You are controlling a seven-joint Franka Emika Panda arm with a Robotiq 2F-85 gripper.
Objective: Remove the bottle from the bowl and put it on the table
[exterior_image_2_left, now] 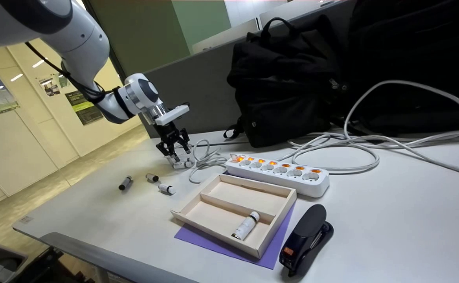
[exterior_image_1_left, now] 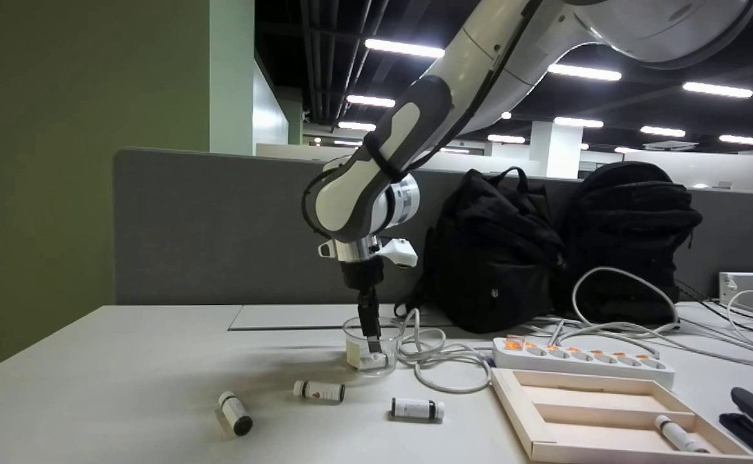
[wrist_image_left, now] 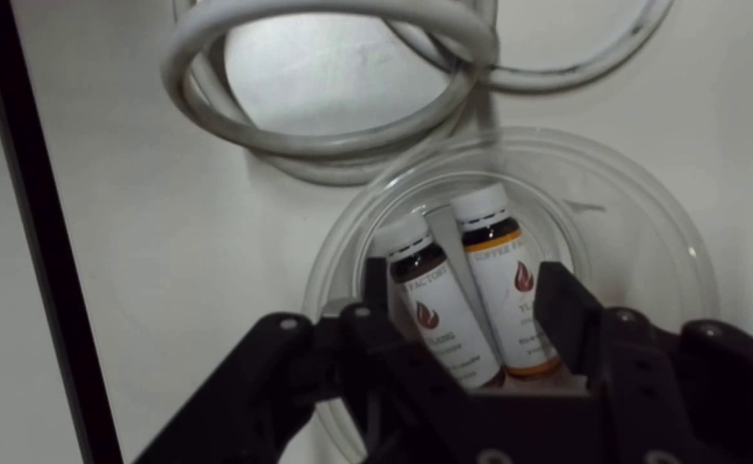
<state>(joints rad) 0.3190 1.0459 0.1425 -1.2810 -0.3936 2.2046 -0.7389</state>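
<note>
An orange-banded bottle (wrist_image_left: 505, 283) and a brown-banded bottle (wrist_image_left: 444, 316) lie on their sides in the clear round bowl (wrist_image_left: 641, 238), slightly splayed, the caps a little apart. Each has a white cap with a ring below it, a dark neck and a white label bearing a red flame. The orange-banded one carries "COFFEE FA" along the label's cap end, orange showing at both ends; the brown-banded one reads "FACTORY" there, with a word ending in "ANG" under the flame. The finer print is too blurred to read. The black gripper (wrist_image_left: 466, 296) points down into the bowl, its fingers (wrist_image_left: 567, 316) parted with both bottles between them; whether either finger touches a bottle I cannot tell. In an exterior view, three similar bottles (exterior_image_1_left: 319, 391) lie on the off-white table (exterior_image_1_left: 125, 386) in front of the bowl, and another bottle (exterior_image_1_left: 679, 433) rests in the nearer compartment of the pale wooden tray (exterior_image_1_left: 602, 396).
</note>
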